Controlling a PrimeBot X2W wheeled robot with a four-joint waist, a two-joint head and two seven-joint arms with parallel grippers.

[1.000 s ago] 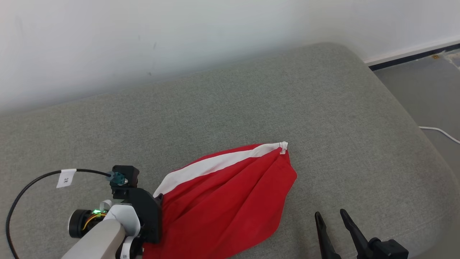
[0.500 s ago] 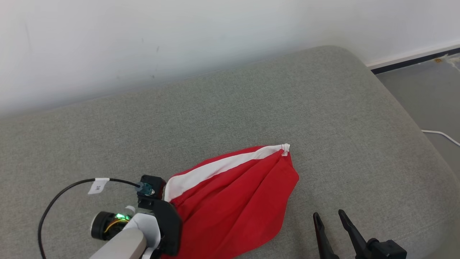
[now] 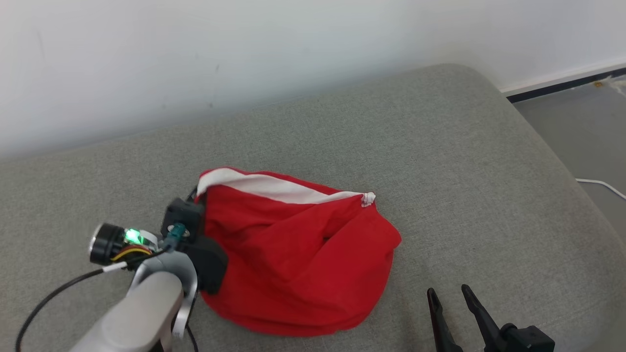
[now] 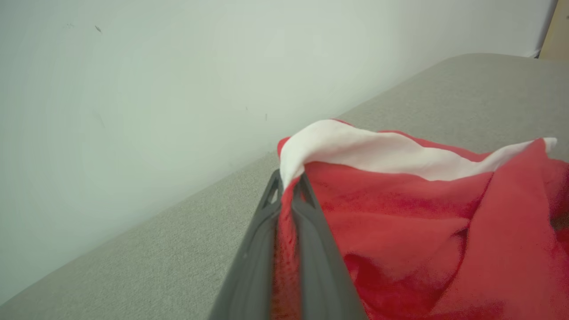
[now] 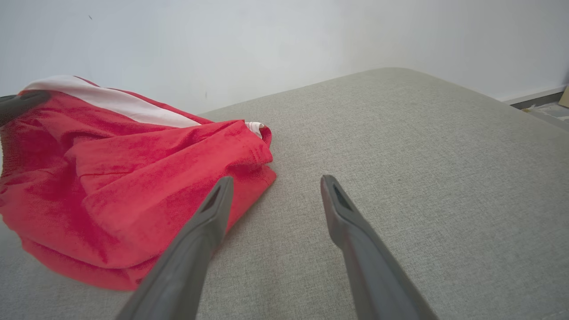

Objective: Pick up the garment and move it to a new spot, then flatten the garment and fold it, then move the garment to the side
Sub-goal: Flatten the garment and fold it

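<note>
Garment: I see a red garment (image 3: 293, 259) with a white band (image 3: 274, 187) along its upper edge. It is bunched in a loose heap, neither flat nor folded.
Garment position: it lies on the grey sofa (image 3: 440, 146), toward the near left of the seat in the head view, with its left end raised.
Left end effector: the left end effector (image 4: 290, 186) is closed on the garment. In the left wrist view, red cloth is pinched between the two fingers just below the corner of the white band.
Right end effector: the right end effector (image 3: 447, 289) has its fingers spread wide and holds nothing. It is over bare sofa just right of the garment, and I cannot tell whether the tips touch the seat.
Surroundings: a pale wall (image 3: 244, 58) runs behind the sofa. Grey floor (image 3: 577, 122) with a white cable (image 3: 601, 183) on it lies past the sofa's right end.
</note>
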